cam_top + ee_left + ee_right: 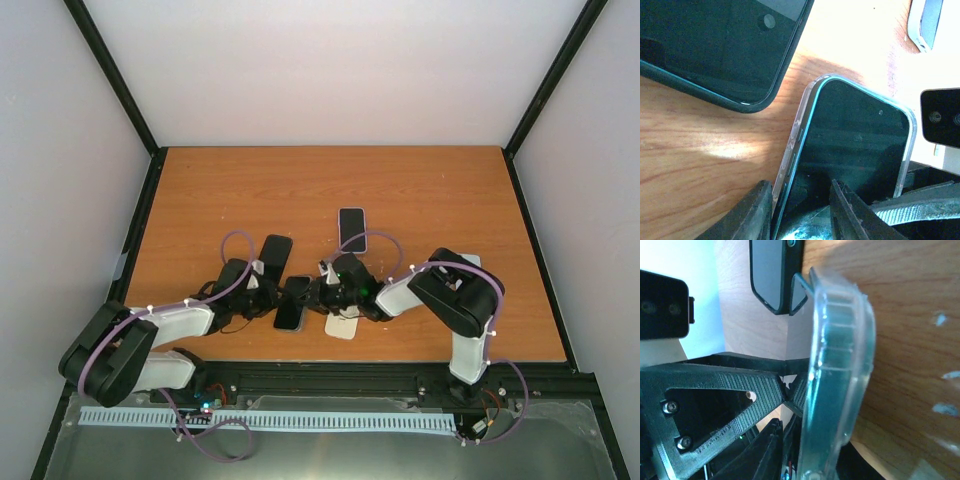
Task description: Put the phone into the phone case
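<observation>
**Cased handset held between two arms.** The phone [855,145] lies seated, dark screen up, inside the clear phone case [791,150], whose rim runs round its top and both long sides. The pair sits near the front middle of the wooden surface [420,190], between the two arms.

The left end effector [802,200] is part open over the near left long side. One finger [757,212] presses outside the clear rim and the other [842,210] rests on the glass.

The right end effector [815,452] comes in from the opposite side. In its wrist view the phone case appears edge-on between its fingers, which close against it. Contact on the far finger cannot be fully confirmed.

A second dark handset [273,255] lies flat just behind the left end effector, apart from the cased one. A third handset [351,230] lies further back, beyond the right wrist. A white flat item [342,326] lies partly under the right arm.
</observation>
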`<state>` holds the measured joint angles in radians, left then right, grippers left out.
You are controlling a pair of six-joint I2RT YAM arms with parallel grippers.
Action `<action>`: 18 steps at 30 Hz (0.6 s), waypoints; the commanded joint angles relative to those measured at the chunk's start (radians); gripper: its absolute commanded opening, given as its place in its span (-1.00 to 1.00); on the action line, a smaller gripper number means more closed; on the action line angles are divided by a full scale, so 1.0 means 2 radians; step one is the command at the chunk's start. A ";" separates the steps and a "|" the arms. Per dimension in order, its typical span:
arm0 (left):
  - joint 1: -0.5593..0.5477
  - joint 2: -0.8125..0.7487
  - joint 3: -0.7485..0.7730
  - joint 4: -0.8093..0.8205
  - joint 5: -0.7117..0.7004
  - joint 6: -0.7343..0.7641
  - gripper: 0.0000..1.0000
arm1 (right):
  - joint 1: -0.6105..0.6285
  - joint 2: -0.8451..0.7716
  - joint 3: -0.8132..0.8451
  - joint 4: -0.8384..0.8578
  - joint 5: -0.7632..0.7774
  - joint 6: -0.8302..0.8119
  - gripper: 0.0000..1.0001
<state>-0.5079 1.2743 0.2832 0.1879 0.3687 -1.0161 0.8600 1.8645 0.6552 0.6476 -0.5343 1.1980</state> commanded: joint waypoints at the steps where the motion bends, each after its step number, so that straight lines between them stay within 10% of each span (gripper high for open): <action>1: -0.010 0.004 0.003 0.020 0.035 -0.010 -0.36 | 0.014 0.000 0.027 0.037 -0.036 -0.018 -0.62; 9: -0.010 -0.012 0.018 -0.005 0.039 -0.004 -0.30 | 0.013 -0.033 0.030 -0.038 -0.008 -0.054 -0.83; 18: -0.007 -0.156 0.047 -0.115 0.040 0.009 0.48 | -0.021 -0.122 0.021 -0.096 -0.053 -0.145 -0.87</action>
<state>-0.5163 1.0927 0.3191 0.0620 0.4217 -1.0183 0.8368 1.7382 0.6796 0.4946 -0.5766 1.0451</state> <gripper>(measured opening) 0.676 0.104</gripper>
